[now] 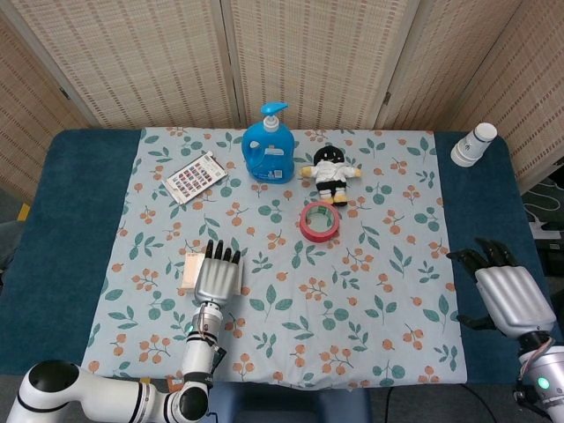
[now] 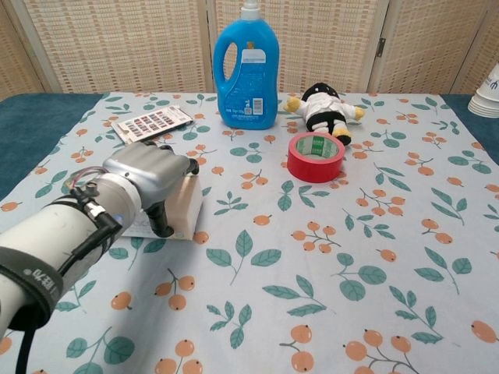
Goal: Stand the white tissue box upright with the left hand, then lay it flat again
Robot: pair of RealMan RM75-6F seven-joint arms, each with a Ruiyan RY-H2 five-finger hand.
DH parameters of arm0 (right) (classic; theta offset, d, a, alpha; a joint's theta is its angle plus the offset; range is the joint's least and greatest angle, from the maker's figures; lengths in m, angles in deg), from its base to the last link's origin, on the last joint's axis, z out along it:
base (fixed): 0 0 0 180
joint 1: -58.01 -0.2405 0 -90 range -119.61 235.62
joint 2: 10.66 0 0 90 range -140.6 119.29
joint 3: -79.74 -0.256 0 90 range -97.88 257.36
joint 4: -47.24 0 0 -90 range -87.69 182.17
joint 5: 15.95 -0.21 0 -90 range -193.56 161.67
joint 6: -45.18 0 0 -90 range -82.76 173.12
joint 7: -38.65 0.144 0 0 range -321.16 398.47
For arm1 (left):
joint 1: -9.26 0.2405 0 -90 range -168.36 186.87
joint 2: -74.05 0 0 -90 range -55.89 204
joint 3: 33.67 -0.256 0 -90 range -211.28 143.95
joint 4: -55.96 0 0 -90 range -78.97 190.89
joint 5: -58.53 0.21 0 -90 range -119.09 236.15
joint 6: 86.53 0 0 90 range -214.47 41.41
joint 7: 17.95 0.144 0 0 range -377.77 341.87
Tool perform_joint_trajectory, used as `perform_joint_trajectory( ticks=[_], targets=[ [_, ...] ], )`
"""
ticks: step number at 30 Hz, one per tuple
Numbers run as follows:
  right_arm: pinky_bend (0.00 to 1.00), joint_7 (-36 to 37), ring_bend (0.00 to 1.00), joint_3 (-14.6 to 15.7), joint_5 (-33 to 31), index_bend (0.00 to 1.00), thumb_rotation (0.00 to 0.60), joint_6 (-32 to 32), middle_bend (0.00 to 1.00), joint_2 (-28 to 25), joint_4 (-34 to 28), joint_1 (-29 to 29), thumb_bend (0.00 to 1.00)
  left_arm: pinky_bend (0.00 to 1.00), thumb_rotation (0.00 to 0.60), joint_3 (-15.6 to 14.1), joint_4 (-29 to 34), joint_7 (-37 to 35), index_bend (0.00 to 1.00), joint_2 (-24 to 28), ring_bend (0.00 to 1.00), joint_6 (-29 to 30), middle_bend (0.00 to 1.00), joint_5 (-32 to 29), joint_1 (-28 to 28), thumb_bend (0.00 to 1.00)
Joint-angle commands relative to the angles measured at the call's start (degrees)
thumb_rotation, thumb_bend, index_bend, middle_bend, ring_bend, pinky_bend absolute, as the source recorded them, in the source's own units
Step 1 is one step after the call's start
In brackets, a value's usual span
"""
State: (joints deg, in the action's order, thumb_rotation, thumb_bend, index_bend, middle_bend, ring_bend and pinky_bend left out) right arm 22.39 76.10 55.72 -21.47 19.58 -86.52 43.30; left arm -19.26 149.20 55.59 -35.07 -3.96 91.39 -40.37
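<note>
Here, the left hand [image 2: 152, 175] grips the white tissue box [image 2: 181, 209] on the floral tablecloth [image 1: 370, 300], fingers over its top and thumb against its near face; the box sits left of centre, well inside the cloth's left edge. Open cloth lies to its right. The red tape roll [image 1: 319, 220] is well apart. At the table's right edge, the right hand [image 1: 504, 295] hovers, fingers spread, holding nothing.

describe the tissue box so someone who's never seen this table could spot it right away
On the floral tablecloth, look to the near left area, in front of the flat card of colourful stickers. There the silver robotic left hand grips a small white tissue box. It is the only plain, pale, boxy item there.
</note>
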Motion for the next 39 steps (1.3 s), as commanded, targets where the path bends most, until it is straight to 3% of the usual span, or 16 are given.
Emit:
perform_joint_trajectory(
  ticks=[1, 7, 16, 25, 29, 39],
  targets=[
    [0.00, -0.18, 0.00, 0.02, -0.08, 0.20, 0.600, -0.03, 0.18, 0.06, -0.05, -0.03, 0.05, 0.04, 0.600, 0.07, -0.13, 0.18, 0.31, -0.08, 0.01, 0.13, 0.29, -0.39, -0.18, 0.24],
    [0.00, -0.31, 0.00, 0.02, -0.23, 0.20, 0.600, -0.28, 0.18, 0.13, -0.07, -0.02, 0.05, 0.05, 0.600, -0.22, -0.02, -0.46, 0.38, 0.06, 0.09, 0.60, 0.41, 0.49, -0.28, 0.27],
    [0.00, -0.43, 0.00, 0.08, -0.37, 0.20, 0.600, -0.16, 0.18, 0.31, 0.09, -0.15, 0.05, 0.08, 0.600, 1.77, 3.12, -7.09, 0.39, 1.32, 0.14, 1.03, 0.45, 7.42, -0.46, 0.27],
    [0.00, -1.04, 0.00, 0.13, -0.71, 0.20, 0.600, -0.17, 0.18, 0.71, 0.15, -0.32, 0.05, 0.13, 0.600, 5.77, 4.53, -25.96, 0.43, 1.37, 0.20, -0.40, 0.49, 14.56, 2.71, 0.27],
    [0.00, -1.50, 0.00, 0.18, -1.01, 0.20, 0.600, -0.08, 0.18, 0.95, 0.21, -0.45, 0.05, 0.13, 0.600, 6.81, 2.29, -34.73, 0.43, 0.39, 0.21, -0.28, 0.50, 18.29, 4.28, 0.27],
    [0.00, -3.07, 0.00, 0.21, -2.79, 0.20, 0.600, 0.45, 0.18, 1.86, 0.50, -1.17, 0.05, 0.14, 0.600, 8.57, -3.97, -48.28, 0.42, -1.77, 0.22, 0.78, 0.52, 22.65, 7.47, 0.27]
  ],
)
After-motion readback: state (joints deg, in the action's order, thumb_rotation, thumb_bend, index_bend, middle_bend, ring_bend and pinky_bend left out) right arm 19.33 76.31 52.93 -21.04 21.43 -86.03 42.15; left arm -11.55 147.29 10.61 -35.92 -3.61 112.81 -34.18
